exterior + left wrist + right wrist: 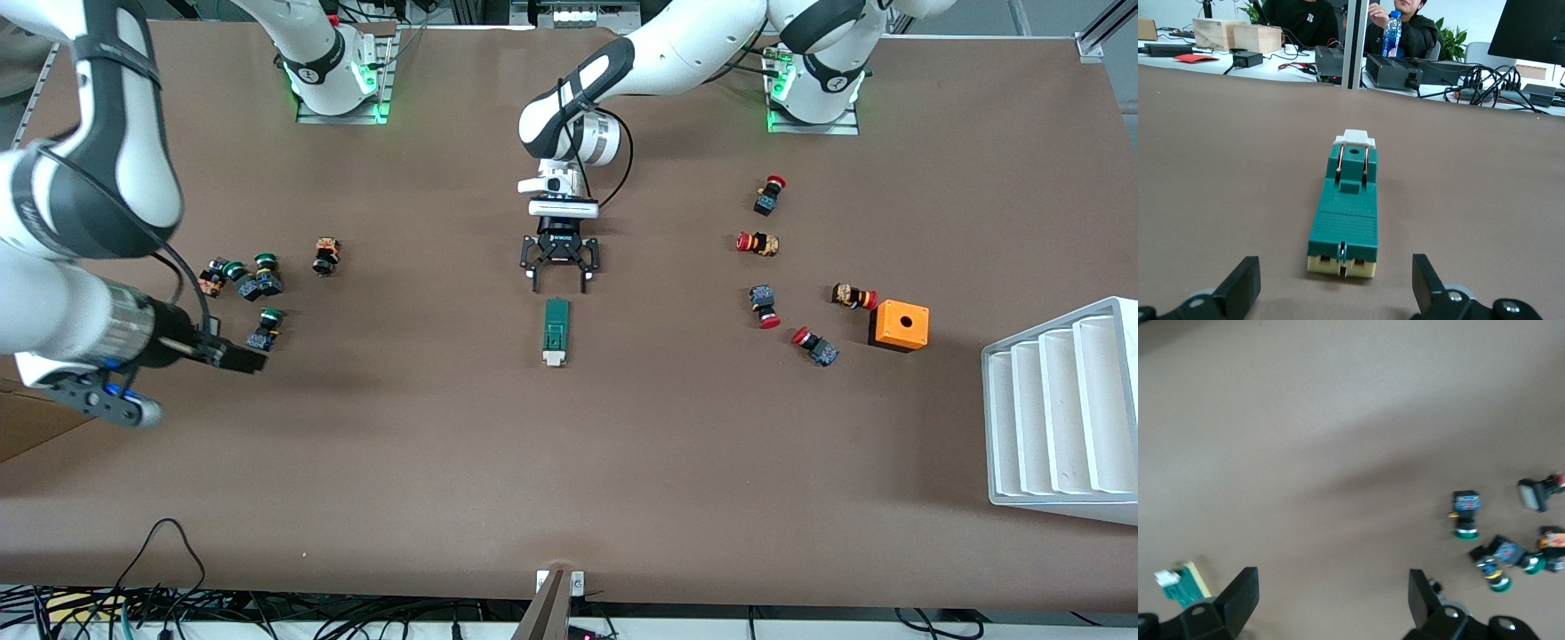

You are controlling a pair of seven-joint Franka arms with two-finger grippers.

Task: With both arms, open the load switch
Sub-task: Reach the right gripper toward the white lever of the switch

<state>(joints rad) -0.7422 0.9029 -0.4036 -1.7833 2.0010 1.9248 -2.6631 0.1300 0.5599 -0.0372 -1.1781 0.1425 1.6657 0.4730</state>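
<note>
From the front camera, the load switch (556, 332) lies flat near the middle of the table (569, 462), its long side running from the robots toward the camera and its white tab at the camera end. The left gripper (559, 283) hangs at twelve o'clock from the switch, just short of its green end, with both fingers spread and nothing between them. The right gripper (233, 357) sits out at nine o'clock from the switch, well apart from it, toward the right arm's end of the table, close to a cluster of green-capped buttons (253, 283). At three o'clock from the switch lie several red-capped buttons (766, 307), with an orange box (900, 325) beside them and a white ribbed tray (1062, 413) toward the table's edge.

In the left wrist view, the switch (1345, 213) lies lengthwise on the brown table, its cream-coloured end nearest the camera and the white tab at the other end. The left gripper (1336, 287) has its fingers (1239, 288) splayed either side of the cream end, clear of it and gripping nothing.

In the right wrist view, the right gripper (1331, 603) is released too, its fingers (1238, 597) wide apart over bare table. A corner of the switch (1179, 585) shows just past one finger, and the green-capped buttons (1495, 553) lie near the other.
</note>
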